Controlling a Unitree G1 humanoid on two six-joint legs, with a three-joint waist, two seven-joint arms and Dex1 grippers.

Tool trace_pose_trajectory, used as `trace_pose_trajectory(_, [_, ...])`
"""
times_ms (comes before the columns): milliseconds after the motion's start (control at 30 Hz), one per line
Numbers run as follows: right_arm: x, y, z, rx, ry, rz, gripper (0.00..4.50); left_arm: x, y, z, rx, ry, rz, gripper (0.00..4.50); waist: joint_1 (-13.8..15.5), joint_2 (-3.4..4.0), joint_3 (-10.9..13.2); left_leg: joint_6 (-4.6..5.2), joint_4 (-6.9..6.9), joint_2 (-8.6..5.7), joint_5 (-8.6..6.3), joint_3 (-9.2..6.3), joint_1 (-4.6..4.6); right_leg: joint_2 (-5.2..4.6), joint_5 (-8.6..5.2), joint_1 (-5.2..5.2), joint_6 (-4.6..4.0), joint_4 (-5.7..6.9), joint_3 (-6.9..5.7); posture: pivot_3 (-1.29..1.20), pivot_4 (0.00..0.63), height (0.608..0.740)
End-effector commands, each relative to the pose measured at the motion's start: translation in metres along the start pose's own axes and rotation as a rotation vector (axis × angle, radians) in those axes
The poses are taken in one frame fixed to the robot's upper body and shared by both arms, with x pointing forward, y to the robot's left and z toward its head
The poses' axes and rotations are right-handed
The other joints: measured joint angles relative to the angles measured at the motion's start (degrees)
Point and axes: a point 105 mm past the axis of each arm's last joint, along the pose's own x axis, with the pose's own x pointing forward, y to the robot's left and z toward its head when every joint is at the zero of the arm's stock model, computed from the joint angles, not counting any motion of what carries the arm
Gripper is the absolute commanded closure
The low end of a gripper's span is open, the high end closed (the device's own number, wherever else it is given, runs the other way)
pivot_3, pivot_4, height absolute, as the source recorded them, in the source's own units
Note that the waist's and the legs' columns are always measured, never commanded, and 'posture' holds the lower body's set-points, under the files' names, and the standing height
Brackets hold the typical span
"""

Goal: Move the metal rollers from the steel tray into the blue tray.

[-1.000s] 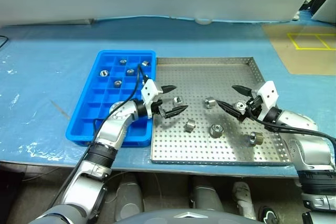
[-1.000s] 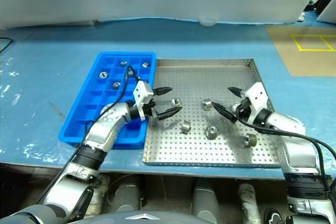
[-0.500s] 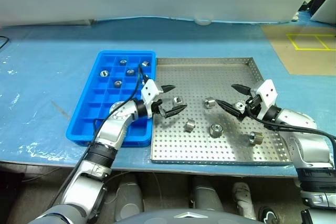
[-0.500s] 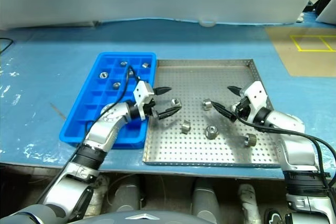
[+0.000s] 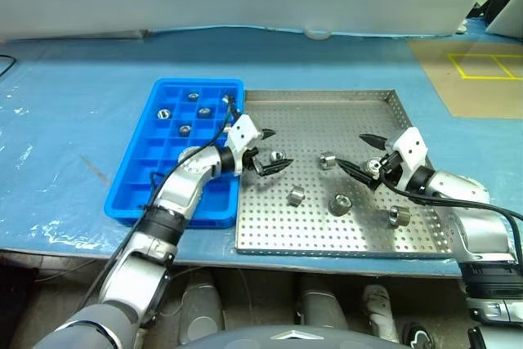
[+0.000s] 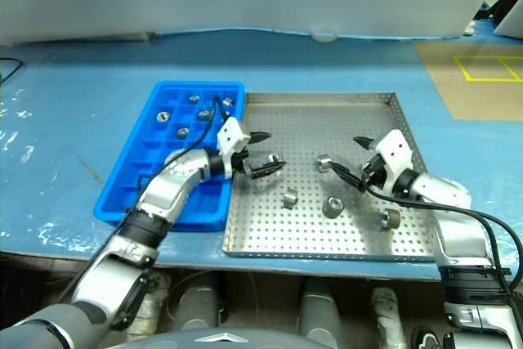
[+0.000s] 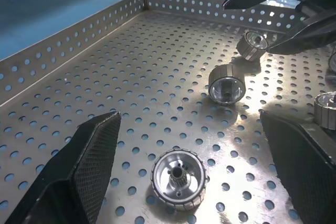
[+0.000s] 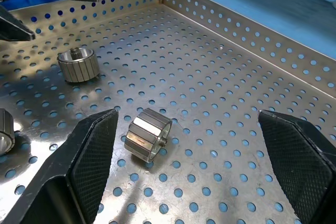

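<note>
Left wrist view: my left gripper (image 7: 184, 177) is spread wide and holding nothing, with one roller (image 7: 178, 177) between its fingertips, resting on the steel tray (image 5: 343, 116).

From here I judge the risk is that the roller, lying on its face, gets nudged by one finger (image 7: 86, 150) and skids off across the perforated floor if I close off-centre. Just beyond it a second roller (image 7: 227, 83) lies on its side and could roll if bumped. Farther off, my right gripper (image 5: 365, 158), equally wide and empty, brackets a third roller (image 8: 147, 141), so both arms crowd the tray's middle. The blue tray (image 5: 139, 177) sits behind my left claw across a low rim; I must lift clear of it.
</note>
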Motion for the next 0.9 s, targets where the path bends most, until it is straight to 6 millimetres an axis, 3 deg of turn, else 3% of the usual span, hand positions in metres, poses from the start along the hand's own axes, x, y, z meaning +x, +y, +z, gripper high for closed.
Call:
trace_pose_trajectory(33, [-0.001, -0.001, 0.006, -0.028, -0.025, -0.011, 0.00, 0.005, 0.003, 0.009, 0.018, 0.032, -0.028, 0.02, -0.02, 0.00, 0.00, 0.00, 0.00, 0.00, 0.00, 0.00, 0.00, 0.00, 0.00, 0.00, 0.00, 0.00, 0.00, -0.12, 0.150, 0.740])
trace_pose_trajectory(233, [-0.003, 0.001, -0.003, -0.048, 0.009, -0.022, 0.00, 0.020, 0.000, -0.006, 0.039, 0.193, -0.093, 0.02, -0.13, 0.00, 0.00, 0.01, -0.01, 0.00, -0.01, 0.00, -0.01, 0.00, 0.00, 0.00, -0.01, -0.02, -0.01, -0.15, 0.150, 0.740])
trace_pose_trajectory(400, [-0.007, 0.001, -0.006, -0.051, 0.019, -0.034, 0.00, 0.020, -0.004, -0.023, 0.038, 0.286, -0.129, 0.02, -0.39, 0.00, 0.00, 0.01, 0.02, 0.00, -0.01, 0.00, 0.03, 0.00, 0.00, 0.04, -0.01, -0.01, -0.01, -0.16, 0.150, 0.740])
trace_pose_trajectory(533, [-0.009, 0.000, -0.010, -0.063, 0.041, -0.043, 0.00, 0.015, -0.010, -0.036, 0.077, 0.352, -0.177, 1.26, -0.47, 0.01, -0.01, 0.01, -0.01, 0.00, -0.01, 0.00, 0.12, 0.00, -0.01, 0.10, 0.00, -0.02, -0.01, -0.17, 0.150, 0.740])
trace_pose_trajectory(767, [-0.004, 0.004, -0.009, -0.060, 0.029, -0.030, 0.00, 0.005, 0.004, -0.042, 0.122, 0.393, -0.101, 3.61, -0.67, 0.00, -0.02, 0.01, -0.02, 0.02, -0.01, 0.00, 0.19, 0.02, -0.01, 0.15, 0.00, -0.03, 0.00, -0.16, 0.150, 0.740])
trace_pose_trajectory(900, [0.002, 0.004, -0.006, -0.062, 0.016, -0.018, 0.00, 0.004, 0.016, -0.019, 0.004, 0.245, 0.015, 3.66, -0.88, 0.00, -0.01, 0.00, -0.03, 0.02, -0.01, 0.00, 0.22, 0.02, -0.01, 0.16, 0.01, -0.02, 0.00, -0.13, 0.150, 0.740])
